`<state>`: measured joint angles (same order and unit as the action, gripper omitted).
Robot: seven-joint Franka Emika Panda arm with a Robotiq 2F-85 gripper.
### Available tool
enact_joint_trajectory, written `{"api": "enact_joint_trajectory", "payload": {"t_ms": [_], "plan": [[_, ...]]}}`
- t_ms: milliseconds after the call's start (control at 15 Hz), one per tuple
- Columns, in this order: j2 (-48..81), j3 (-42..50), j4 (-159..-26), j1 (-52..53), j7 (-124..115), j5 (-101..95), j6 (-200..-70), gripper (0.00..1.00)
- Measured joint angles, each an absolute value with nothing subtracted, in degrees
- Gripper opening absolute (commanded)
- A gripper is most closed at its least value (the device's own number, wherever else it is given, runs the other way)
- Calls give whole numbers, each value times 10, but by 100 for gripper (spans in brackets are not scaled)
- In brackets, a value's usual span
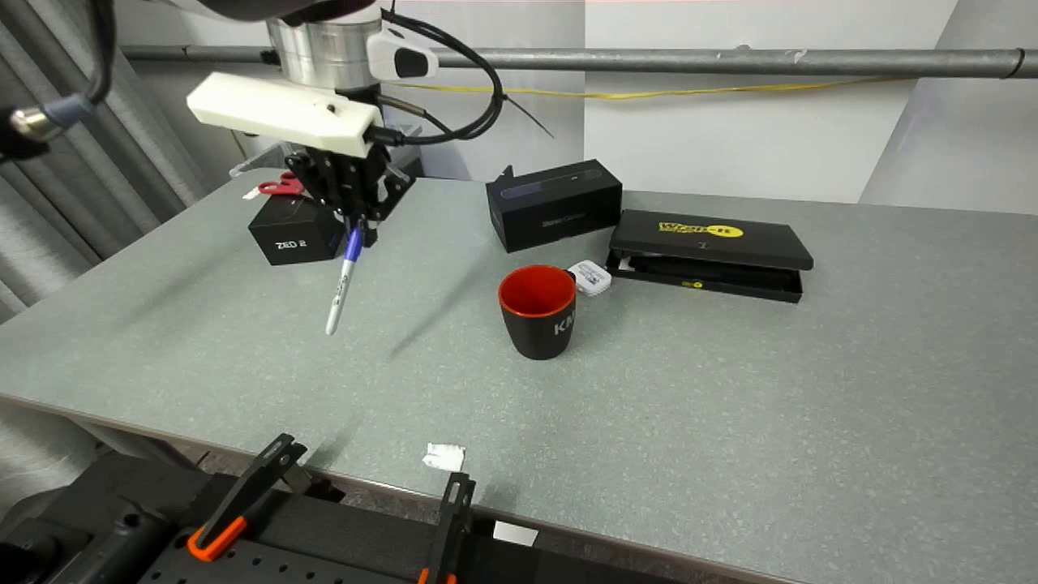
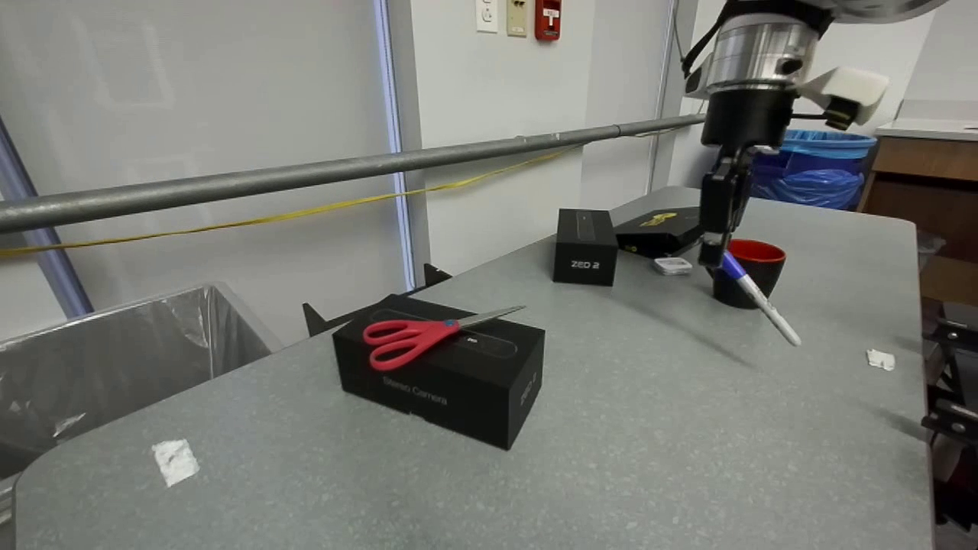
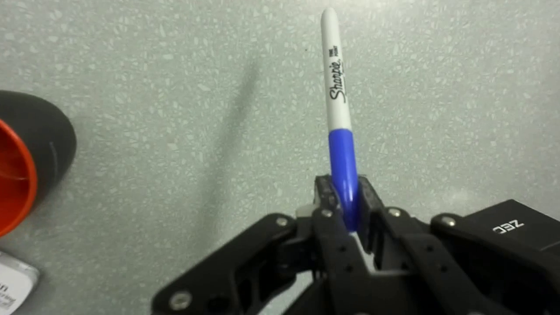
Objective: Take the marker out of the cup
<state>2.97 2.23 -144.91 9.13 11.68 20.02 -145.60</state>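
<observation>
The marker [image 1: 343,282] is slim, with a blue cap and a white barrel; it also shows in an exterior view [image 2: 764,304] and in the wrist view [image 3: 336,92]. My gripper [image 1: 361,231] is shut on its blue cap, one finger on each side [image 3: 344,188]. The marker hangs tilted in the air above the table, white end down, outside the cup. The cup [image 1: 537,334] is dark outside with a red inside and rim. It stands upright on the table, apart from the gripper. In the wrist view the cup [image 3: 50,140] is cut off at the left edge.
A black box [image 2: 439,367] carries red scissors [image 2: 409,336]. Another black box [image 1: 555,207] and a partly open black case [image 1: 709,239] stand behind the cup. A small white case [image 1: 590,277] lies beside the cup. Clamps [image 1: 255,487] sit at the table's front edge.
</observation>
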Motion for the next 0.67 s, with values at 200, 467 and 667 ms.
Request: {"api": "enact_joint_trajectory", "payload": {"t_ms": [200,467,667], "plan": [[108,10,-1395,76,113,180,-1457,4],[186,8,-1336,61,84,119,-1457,4],[223,8,-1304,60,56,82,-1457,40]]}}
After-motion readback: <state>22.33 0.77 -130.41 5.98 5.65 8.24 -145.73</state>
